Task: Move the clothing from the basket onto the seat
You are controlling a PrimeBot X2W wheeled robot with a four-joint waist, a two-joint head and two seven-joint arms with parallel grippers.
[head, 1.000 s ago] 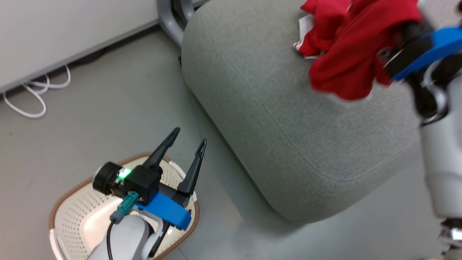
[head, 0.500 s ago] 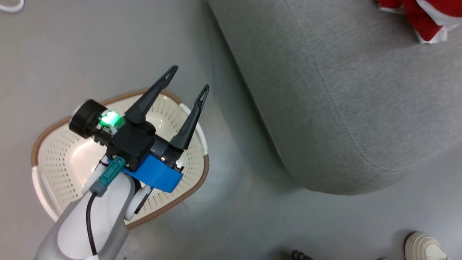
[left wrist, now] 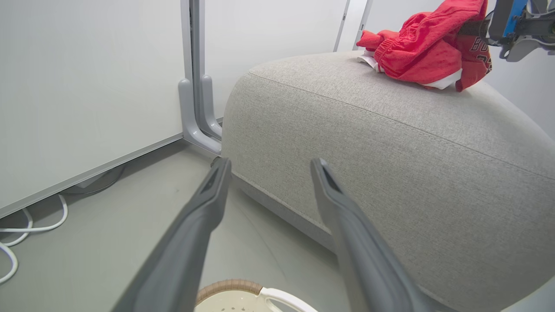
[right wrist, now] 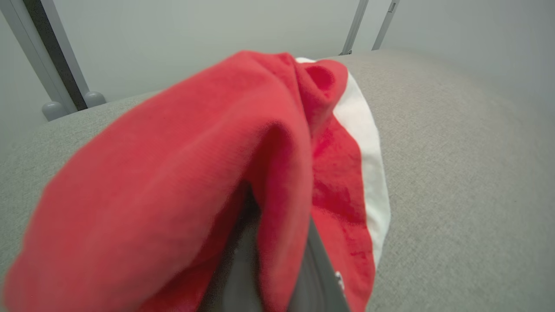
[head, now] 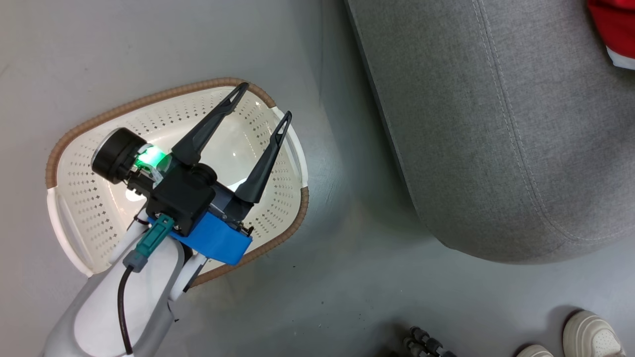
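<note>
Right claw [right wrist: 277, 260] pinched tight on the red garment [right wrist: 173, 164], hem draping onto the grey seat [right wrist: 455, 173] just beneath for the drop, left claw [head: 266, 100] spread wide above the bare-looking basket [head: 74, 134].

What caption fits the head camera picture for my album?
Open left gripper hovers over the white basket, beside the grey seat with red clothing on it.

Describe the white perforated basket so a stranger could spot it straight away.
Find the large grey fabric seat; on the floor beside its rounded corner sits a cream-white perforated plastic basket. Its brown woven-look rim and white side handles mark it out.
</note>
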